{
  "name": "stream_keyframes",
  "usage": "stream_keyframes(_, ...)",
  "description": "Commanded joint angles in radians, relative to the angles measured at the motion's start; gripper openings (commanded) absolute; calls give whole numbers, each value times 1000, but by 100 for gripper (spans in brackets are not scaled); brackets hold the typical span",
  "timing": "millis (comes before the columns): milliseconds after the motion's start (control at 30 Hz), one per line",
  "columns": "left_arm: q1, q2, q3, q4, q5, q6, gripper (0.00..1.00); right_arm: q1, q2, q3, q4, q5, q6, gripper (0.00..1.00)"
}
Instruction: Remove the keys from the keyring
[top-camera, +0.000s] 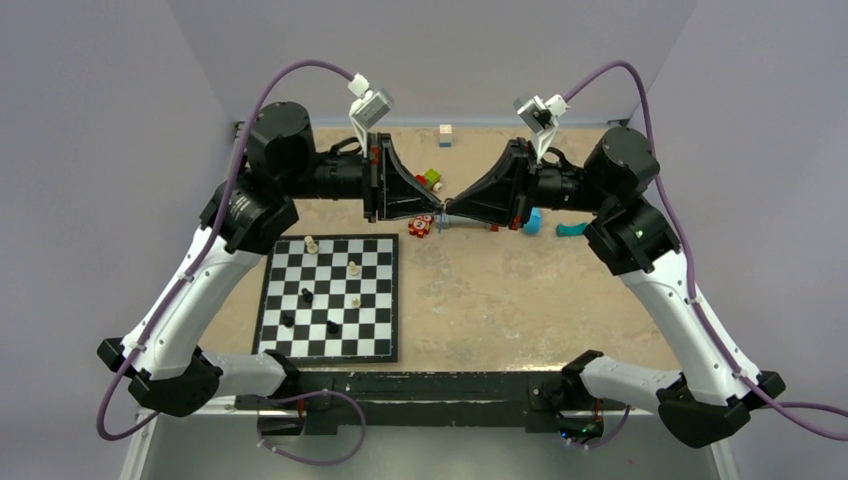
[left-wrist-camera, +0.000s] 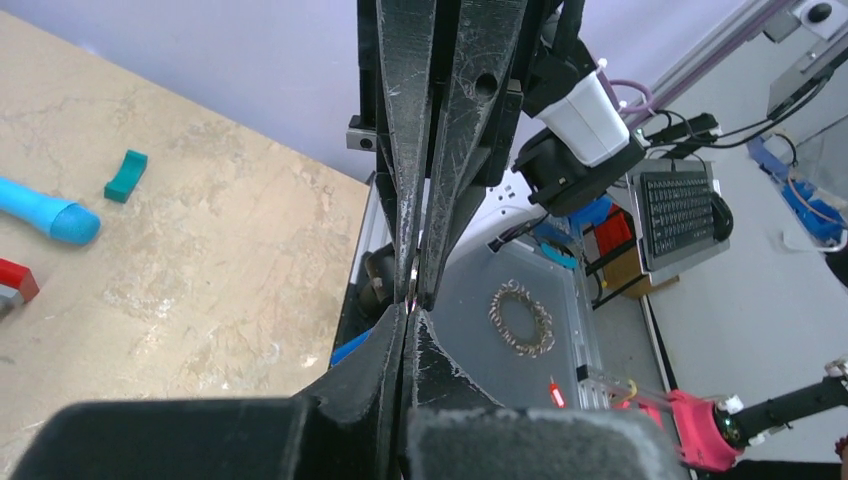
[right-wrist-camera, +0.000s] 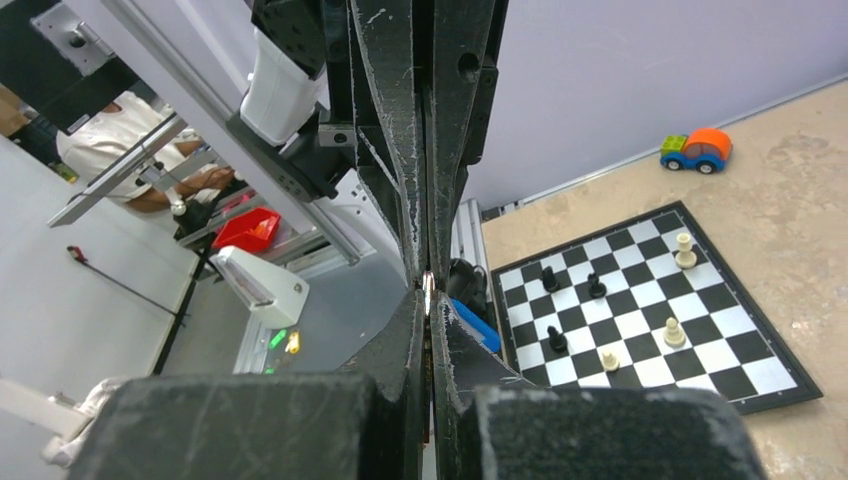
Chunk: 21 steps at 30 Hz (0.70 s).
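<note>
My left gripper (top-camera: 432, 208) and right gripper (top-camera: 450, 209) meet tip to tip in mid-air above the back middle of the table. Both are shut. A thin sliver of silvery metal (left-wrist-camera: 416, 290) shows pinched between the touching tips, and in the right wrist view it looks like a ring's arc (right-wrist-camera: 427, 285). I cannot tell which part is key and which is ring. The keyring's blue tag (right-wrist-camera: 475, 325) hangs just under the tips, towards the table, and also shows in the left wrist view (left-wrist-camera: 350, 348). The keys themselves are hidden between the jaws.
A chessboard (top-camera: 330, 297) with several pieces lies front left. Under the grippers sit a red toy (top-camera: 421, 225), a green toy (top-camera: 432, 178), a light-blue cylinder (top-camera: 531, 220) and a teal piece (top-camera: 572, 229). A beige cube (top-camera: 446, 135) stands at the back.
</note>
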Motion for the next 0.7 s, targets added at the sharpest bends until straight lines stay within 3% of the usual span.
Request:
stream_keyframes(0, -2, -29, -15, 140, -96, -79, 0, 4, -10, -10, 97, 49, 30, 0)
stream_keyframes(233, -9, -53, -54, 264, -196, -166, 0, 4, 15, 6, 175, 71, 52, 0)
stream_keyframes(667, -25, -67, -32, 291, -280, -190, 0, 4, 72, 64, 280, 84, 93, 0)
